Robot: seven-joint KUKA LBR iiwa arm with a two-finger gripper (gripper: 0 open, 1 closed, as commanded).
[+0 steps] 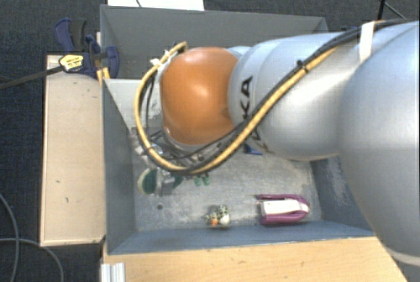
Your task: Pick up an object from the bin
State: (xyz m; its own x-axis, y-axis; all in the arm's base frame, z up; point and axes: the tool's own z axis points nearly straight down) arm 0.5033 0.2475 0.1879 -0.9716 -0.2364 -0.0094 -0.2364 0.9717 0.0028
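Arm: the KUKA's grey arm comes in from the right, its orange wrist cover (197, 94) hanging over the left half of the bin (216, 28).
Gripper: the gripper (159, 177) sits low at the left of the bin floor. Cover and cables hide it, so whether it is open or closed cannot be told.
Nearest thing: a small dark green rounded object (148, 182) lies just beside the gripper, near the left wall and partly hidden.
Handling: it looks light and hard, and probably smooth enough to slip. A hold across its narrow middle seems safest.
Others: a purple-and-white object (283, 208) and a small white, green and orange piece (218, 216) lie apart along the near wall.
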